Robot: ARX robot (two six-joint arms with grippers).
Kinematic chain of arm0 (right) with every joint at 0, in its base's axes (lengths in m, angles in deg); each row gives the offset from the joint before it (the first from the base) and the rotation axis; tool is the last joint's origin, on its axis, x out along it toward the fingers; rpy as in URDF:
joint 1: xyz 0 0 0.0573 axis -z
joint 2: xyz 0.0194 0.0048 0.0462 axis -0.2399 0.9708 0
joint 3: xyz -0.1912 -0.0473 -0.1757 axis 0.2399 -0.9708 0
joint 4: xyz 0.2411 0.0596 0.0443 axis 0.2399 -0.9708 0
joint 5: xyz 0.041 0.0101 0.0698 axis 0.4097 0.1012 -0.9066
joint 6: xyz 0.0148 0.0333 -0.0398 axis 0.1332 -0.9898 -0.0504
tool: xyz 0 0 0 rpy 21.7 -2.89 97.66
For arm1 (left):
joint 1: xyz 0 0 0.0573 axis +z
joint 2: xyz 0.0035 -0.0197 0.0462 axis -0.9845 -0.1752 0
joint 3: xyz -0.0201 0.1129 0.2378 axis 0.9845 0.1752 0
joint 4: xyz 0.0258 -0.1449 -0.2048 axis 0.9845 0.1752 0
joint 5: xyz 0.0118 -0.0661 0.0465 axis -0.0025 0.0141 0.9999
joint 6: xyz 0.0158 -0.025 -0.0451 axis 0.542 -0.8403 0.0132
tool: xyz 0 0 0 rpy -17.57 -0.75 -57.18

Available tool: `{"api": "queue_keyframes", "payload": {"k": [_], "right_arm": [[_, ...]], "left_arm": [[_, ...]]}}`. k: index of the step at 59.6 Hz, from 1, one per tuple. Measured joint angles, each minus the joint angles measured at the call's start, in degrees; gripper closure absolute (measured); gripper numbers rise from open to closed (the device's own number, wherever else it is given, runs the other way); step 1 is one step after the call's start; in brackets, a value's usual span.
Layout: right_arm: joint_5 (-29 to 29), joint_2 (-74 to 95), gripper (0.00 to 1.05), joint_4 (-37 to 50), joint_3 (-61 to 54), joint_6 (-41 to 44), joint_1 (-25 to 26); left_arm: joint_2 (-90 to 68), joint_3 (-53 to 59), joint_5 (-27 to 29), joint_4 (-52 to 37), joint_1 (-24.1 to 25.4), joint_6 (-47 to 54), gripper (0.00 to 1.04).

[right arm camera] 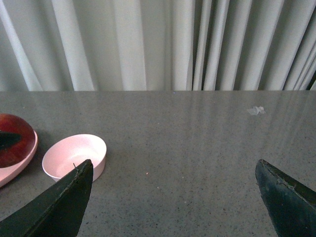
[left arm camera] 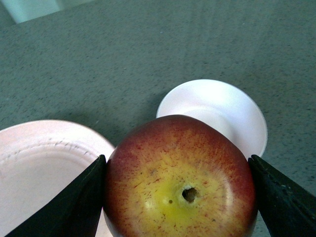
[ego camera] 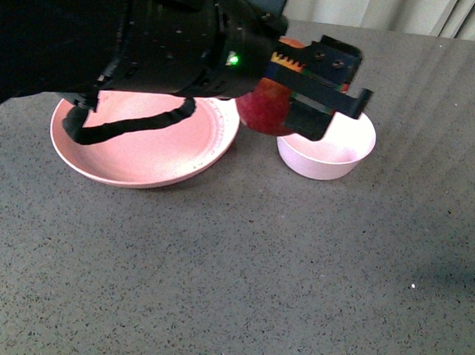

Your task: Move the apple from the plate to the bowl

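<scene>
My left gripper (ego camera: 269, 108) is shut on the dark-red apple (ego camera: 262, 107) and holds it in the air between the wide pink plate (ego camera: 141, 149) and the small pale-pink bowl (ego camera: 326, 152). In the left wrist view the apple (left arm camera: 178, 180), its yellow stem end facing the camera, fills the gap between the two black fingers (left arm camera: 74, 202); the bowl (left arm camera: 217, 111) lies just beyond it and the plate (left arm camera: 39, 163) to one side. My right gripper (right arm camera: 173, 197) is open over bare table, with the bowl (right arm camera: 74, 157) and the apple (right arm camera: 14, 138) off to its side.
The grey speckled tabletop (ego camera: 295, 281) stretches around both dishes. Pale curtains (right arm camera: 158, 44) hang behind the table's far edge. A small white scrap (right arm camera: 256, 110) lies on the table towards the back.
</scene>
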Motion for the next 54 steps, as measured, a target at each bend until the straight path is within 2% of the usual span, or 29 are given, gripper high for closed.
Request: {"api": "queue_keyframes", "payload": {"k": [12, 54], "right_arm": [[0.00, 0.00, 0.09, 0.00, 0.00, -0.02, 0.00], [0.00, 0.00, 0.09, 0.00, 0.00, 0.00, 0.00]], "left_arm": [[-2.67, -2.86, 0.83, 0.15, -3.17, 0.04, 0.30], [-12.13, -12.96, 2.56, 3.72, -4.72, 1.60, 0.30]]}}
